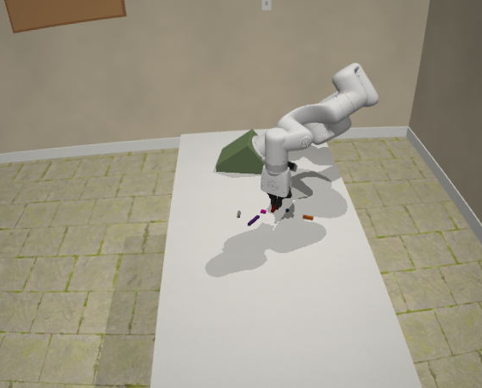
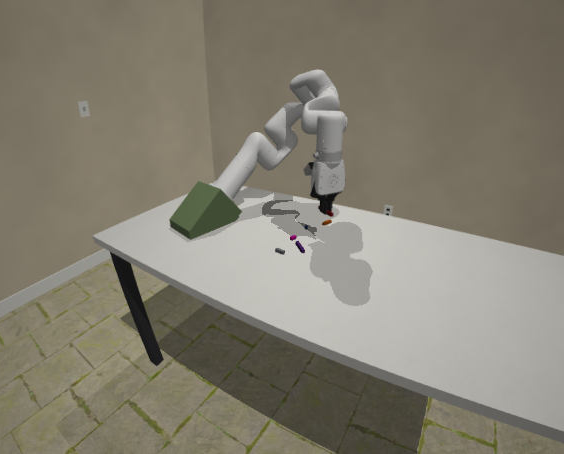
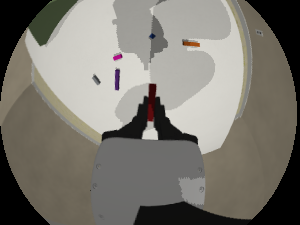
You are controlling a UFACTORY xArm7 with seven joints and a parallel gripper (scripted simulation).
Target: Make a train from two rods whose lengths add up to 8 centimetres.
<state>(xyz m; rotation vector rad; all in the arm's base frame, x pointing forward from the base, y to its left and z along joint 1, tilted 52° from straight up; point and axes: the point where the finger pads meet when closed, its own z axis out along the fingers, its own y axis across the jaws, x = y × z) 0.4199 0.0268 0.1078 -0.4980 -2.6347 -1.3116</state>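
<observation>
- A white xArm 7 [image 1: 275,147] [image 2: 329,137] rises at a slant from its green wedge-shaped base [image 1: 239,160] [image 2: 202,210] [image 3: 50,19], bends through its raised elbow and drops its last section nearly upright over the white table [image 1: 282,320] [image 2: 430,310] [image 3: 220,119], as seen from where I stand
- The black-fingered gripper [image 1: 275,205] [image 2: 326,209] [image 3: 151,103] points down, its fingers clamped on the red rod [image 1: 273,208] [image 2: 330,213] [image 3: 152,90], which is held above the tabletop and juts out past the fingertips in the wrist view
- Below, the blue rod [image 1: 287,210] [image 2: 306,227] [image 3: 152,36] lies in the arm's shadow, between the magenta and orange rods in the top view, well apart from the orange rod [image 1: 308,217] [image 2: 327,222] [image 3: 191,44]
- The magenta rod [image 1: 263,211] [image 2: 293,237] [image 3: 117,57] lies near one end of the purple rod [image 1: 253,220] [image 2: 300,247] [image 3: 117,79], the two apart and turned differently
- The grey rod [image 1: 238,214] [image 2: 280,251] [image 3: 96,79] lies on the purple rod's other side from the blue one, the red and blue rods not joined in a train
</observation>
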